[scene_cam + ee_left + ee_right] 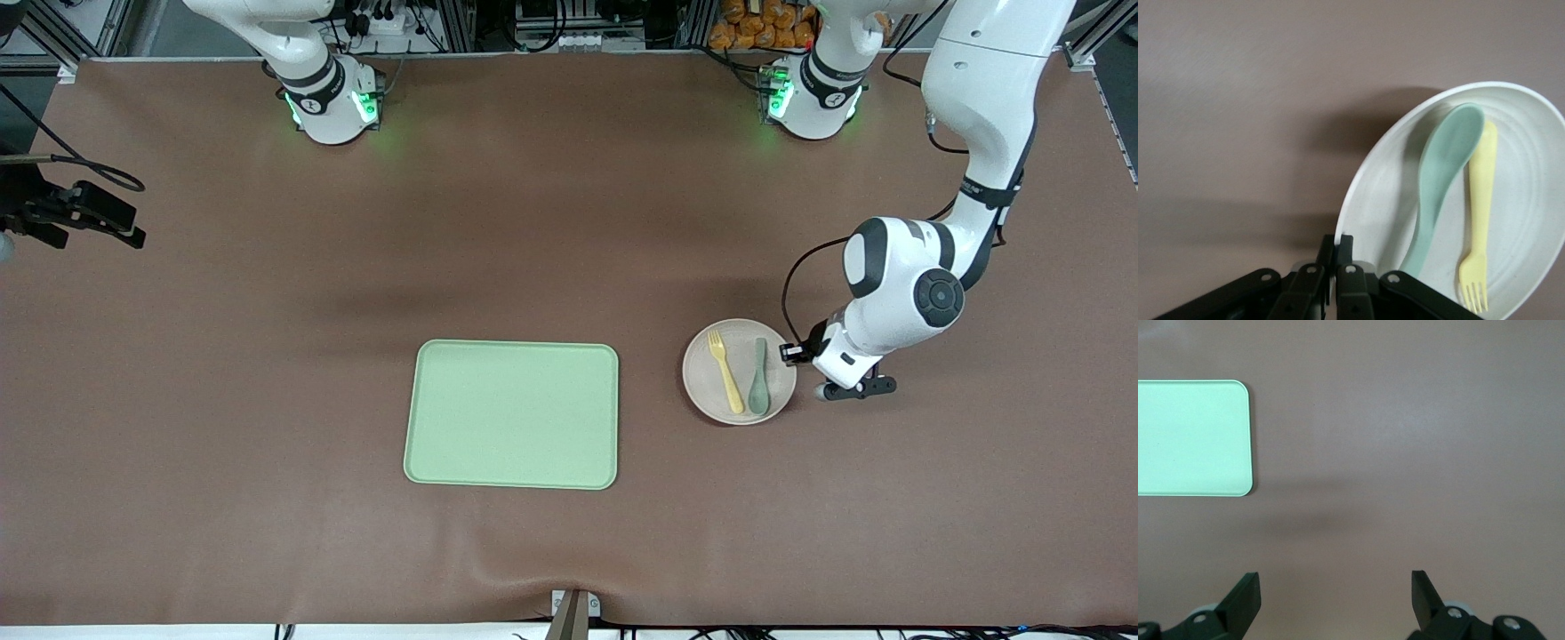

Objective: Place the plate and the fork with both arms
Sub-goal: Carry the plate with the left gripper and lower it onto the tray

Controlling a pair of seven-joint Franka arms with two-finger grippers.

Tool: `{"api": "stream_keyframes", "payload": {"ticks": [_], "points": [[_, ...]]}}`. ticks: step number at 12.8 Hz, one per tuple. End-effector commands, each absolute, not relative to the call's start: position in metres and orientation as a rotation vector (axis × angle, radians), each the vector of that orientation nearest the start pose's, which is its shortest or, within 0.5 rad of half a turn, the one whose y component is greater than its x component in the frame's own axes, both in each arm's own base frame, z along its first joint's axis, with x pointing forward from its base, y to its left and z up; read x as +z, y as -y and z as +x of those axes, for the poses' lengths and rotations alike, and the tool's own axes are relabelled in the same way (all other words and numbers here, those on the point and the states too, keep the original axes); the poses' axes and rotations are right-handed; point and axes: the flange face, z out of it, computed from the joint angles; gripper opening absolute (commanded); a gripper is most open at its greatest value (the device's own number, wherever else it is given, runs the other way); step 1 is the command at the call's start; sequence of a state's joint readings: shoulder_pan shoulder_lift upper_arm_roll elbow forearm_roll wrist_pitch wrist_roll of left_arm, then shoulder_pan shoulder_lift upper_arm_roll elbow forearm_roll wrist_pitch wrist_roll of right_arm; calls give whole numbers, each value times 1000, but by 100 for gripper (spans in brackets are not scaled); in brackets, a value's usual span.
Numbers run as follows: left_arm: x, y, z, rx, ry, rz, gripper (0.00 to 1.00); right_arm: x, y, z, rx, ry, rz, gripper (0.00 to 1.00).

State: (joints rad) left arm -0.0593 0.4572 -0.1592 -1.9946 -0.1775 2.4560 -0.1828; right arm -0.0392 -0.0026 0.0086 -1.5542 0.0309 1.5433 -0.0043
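The round pale plate is held just above the brown table toward the left arm's end of the tray. On it lie the pale yellow fork and a muted green spoon, side by side. My left gripper is at the plate's rim on the left arm's side. In the left wrist view it is shut on the rim of the plate, with the fork and spoon close by. My right gripper is open and empty above bare table. It is in the front view.
The rectangular light-green tray lies mid-table, beside the plate toward the right arm's end. It also shows in the right wrist view. My right gripper juts in at the table's edge at the right arm's end.
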Motion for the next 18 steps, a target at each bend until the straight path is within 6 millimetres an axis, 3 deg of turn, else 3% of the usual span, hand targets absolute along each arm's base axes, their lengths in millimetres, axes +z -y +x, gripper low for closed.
{"api": "stream_keyframes", "payload": {"ticks": [1,4,7,9,11,13,14,18], "points": [[264,162,617,-33,184,-3360,0,636,18,548,13,-29,-3111,100],[274,221,629,-11,78,-3390,0,635,18,548,15,-32,-3111,100],[275,297,635,3,204,-3426,0,635,18,548,15,-32,-3111,100],[280,331,641,-2,278,-3443,0,635,18,548,15,-32,-3111,100],[271,362,635,49,364,-3447,0,635,18,548,15,-32,-3111,100],[254,418,618,113,440,-3451,0,635,18,548,18,-32,-3111,100],[248,433,618,114,464,-3453,0,635,18,548,15,-34,-3111,100],[219,447,630,118,502,-3476,0,634,18,549,15,-32,-3111,100]]}}
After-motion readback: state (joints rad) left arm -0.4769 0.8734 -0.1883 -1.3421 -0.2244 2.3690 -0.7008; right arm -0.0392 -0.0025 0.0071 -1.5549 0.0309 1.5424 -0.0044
